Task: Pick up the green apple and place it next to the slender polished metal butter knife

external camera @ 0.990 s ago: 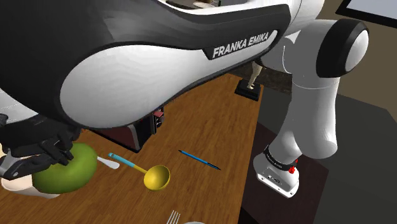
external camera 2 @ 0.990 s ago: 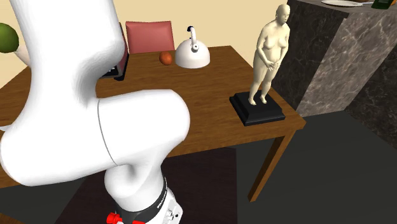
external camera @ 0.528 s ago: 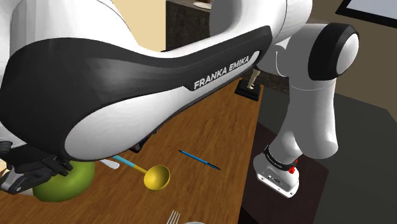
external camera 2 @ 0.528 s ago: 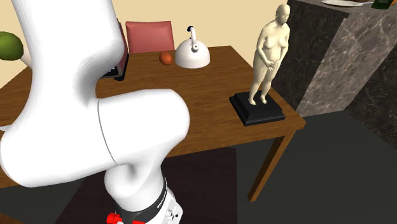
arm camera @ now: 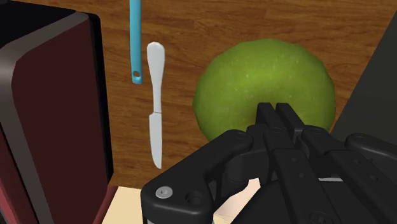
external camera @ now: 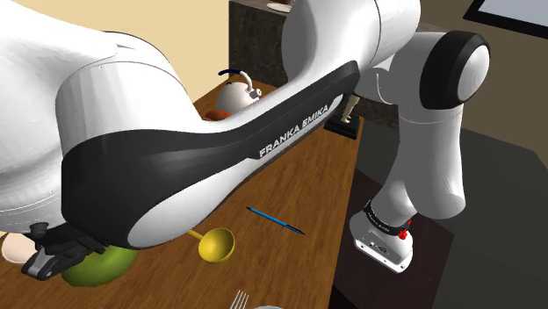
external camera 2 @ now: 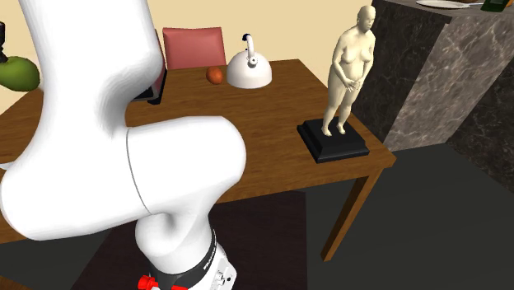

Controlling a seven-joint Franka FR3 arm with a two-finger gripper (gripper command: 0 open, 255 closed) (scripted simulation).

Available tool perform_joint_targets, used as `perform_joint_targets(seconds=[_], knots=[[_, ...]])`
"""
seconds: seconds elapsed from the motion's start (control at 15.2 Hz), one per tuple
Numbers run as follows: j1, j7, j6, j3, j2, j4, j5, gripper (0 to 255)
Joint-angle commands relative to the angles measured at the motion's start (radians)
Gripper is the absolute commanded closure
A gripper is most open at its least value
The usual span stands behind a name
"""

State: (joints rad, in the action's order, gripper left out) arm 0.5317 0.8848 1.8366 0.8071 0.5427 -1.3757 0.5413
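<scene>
The green apple (external camera: pixel 98 265) hangs low over the wooden table (external camera: pixel 303 171) at the shoulder view's lower left, with my black gripper (external camera: pixel 60 251) shut on it from above. Along the gripper, the fingertips (arm camera: pixel 278 116) stand close together on top of the apple (arm camera: pixel 254 83). The slender pale butter knife (arm camera: pixel 154 108) lies flat on the wood just beside the apple, a narrow strip of table between them. In the second exterior view the apple (external camera 2: pixel 18 74) shows at the far upper left, partly behind the arm.
A dark red box (arm camera: pixel 51 108) stands on the knife's other side. A blue-handled yellow ladle (external camera: pixel 215 244), blue pen (external camera: pixel 275 219) and fork (external camera: pixel 239 300) lie nearby. A white kettle (external camera 2: pixel 249 70), small orange ball (external camera 2: pixel 215 75) and figurine (external camera 2: pixel 346 74) stand farther off.
My gripper has come down with the apple, towards the table beside the knife. The arm's forearm has swung, uncovering the kettle in the shoulder view.
</scene>
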Motion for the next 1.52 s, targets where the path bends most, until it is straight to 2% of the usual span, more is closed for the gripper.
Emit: perform_joint_targets(seconds=[0.0,0.92,1.45], knots=[[-0.006,0.007,0.026,-0.002,0.002,-0.026,0.004,255],[-0.015,0.06,0.178,-0.031,0.046,-0.152,0.054,255],[-0.015,0.06,0.178,-0.031,0.046,-0.152,0.054,255]])
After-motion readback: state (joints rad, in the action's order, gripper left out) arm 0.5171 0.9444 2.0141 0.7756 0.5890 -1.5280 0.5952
